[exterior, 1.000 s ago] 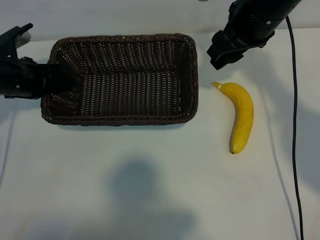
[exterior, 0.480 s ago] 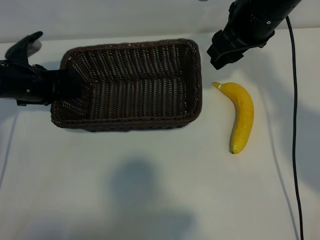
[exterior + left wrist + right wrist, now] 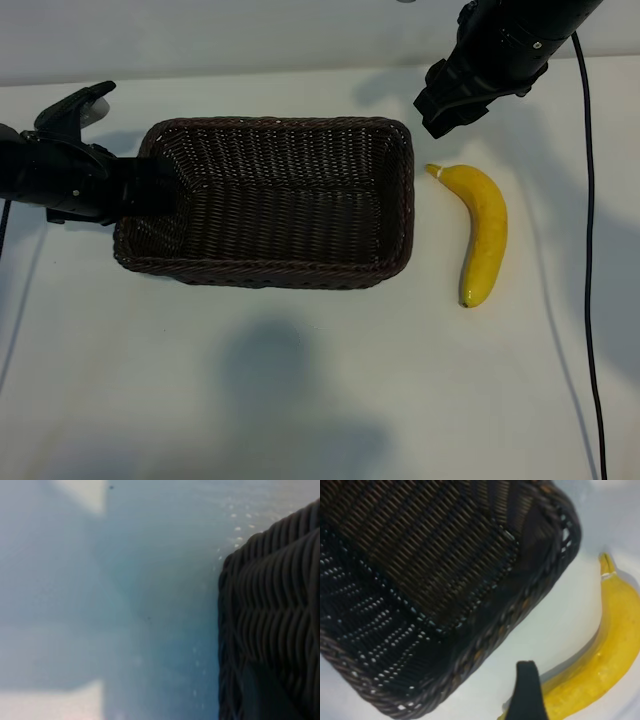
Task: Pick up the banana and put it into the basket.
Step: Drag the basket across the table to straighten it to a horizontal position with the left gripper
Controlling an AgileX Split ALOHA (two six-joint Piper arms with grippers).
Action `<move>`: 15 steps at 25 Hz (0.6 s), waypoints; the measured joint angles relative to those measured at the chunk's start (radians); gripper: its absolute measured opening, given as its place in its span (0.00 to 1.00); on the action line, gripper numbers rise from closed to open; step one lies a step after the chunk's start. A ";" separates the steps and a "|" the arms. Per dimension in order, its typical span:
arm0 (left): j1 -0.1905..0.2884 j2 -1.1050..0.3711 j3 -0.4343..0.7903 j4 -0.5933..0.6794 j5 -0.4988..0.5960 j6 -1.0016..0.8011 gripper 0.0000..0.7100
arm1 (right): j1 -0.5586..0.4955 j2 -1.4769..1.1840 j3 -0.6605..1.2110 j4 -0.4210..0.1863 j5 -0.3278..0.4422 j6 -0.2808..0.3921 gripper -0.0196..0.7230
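Two arms in frame: the right gripper point(image 3: 440, 112) hangs over the white desk point(image 3: 300, 380) with the banana point(image 3: 482, 232) just below and beyond its jaws, which stand open and empty, one dark fingertip point(image 3: 527, 690) showing right over the fruit. Banana lies flat on the desk, untouched, long axis running away from the right jaws, stem end nearest them and just beside the basket point(image 3: 268, 205) end wall, not touching it. Right arm is clearly the nearer one. The left gripper point(image 3: 150, 190) is at the basket's far end, jaws narrowed on that rim, apparently gripping it; contact itself is hard to see. Likely next: right jaws drop onto the banana across its width. Desk is plain, smooth, free room around the fruit; a black cable point(image 3: 585, 250) runs just past it.
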 joint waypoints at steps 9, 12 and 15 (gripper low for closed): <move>0.000 0.000 -0.007 0.021 -0.002 -0.020 0.24 | 0.000 0.000 0.000 0.000 0.000 0.001 0.77; 0.000 0.000 -0.007 0.021 -0.001 -0.020 0.24 | 0.000 0.000 0.000 0.000 0.000 0.002 0.77; 0.000 0.000 -0.007 0.021 0.001 -0.021 0.24 | 0.000 0.000 0.000 0.000 0.000 0.002 0.77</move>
